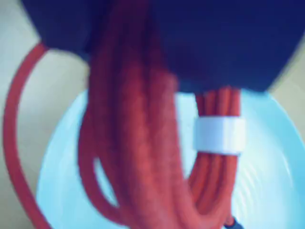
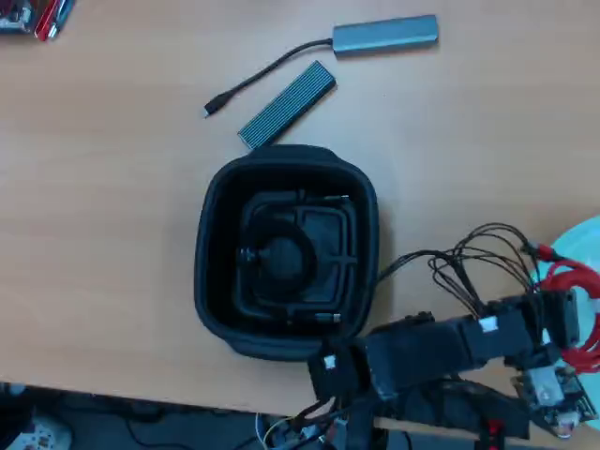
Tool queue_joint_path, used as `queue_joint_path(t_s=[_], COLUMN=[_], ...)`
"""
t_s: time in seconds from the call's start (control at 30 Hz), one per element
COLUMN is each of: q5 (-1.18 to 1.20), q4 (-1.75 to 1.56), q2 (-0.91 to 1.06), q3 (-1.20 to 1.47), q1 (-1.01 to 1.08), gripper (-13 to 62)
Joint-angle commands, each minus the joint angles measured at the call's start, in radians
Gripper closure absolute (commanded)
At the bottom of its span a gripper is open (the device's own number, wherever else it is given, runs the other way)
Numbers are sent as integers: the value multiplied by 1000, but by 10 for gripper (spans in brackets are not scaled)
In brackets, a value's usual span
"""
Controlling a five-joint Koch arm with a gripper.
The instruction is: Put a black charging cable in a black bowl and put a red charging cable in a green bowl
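You've got the coiled red braided charging cable (image 1: 143, 143) dangling lengthwise from the dark gripper (image 1: 157, 81), which looks clamped on it, right over the pale green plastic bowl (image 1: 267, 157), though 1 loop (image 1: 19, 119) hangs past the rim toward wrist-view left, so watch that edge.

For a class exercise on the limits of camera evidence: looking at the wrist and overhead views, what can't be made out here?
- Gripper: jaws blurred and dark in the wrist view, tiny at the right edge in the overhead view; open or shut, unclear.
- Pale bowl: cut off by the overhead view's right edge; its colour reads bluish-white.
- Red cable: blurred; plug ends not clearly visible.
- Black cable in the black bowl: dark on dark; coil shape indistinct.
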Motion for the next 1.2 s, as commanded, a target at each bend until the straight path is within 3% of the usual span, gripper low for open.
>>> queue_joint_path(t_s=[0.0, 0.63, 1.0, 1.17], q5=[-2, -8, 5, 5], q4=[-14, -339, -396, -402], q2=[-31, -198, -198, -196], q3=[-54, -37, 75, 72], q1=[25, 92, 118, 114], gripper=[565, 545, 222, 153])
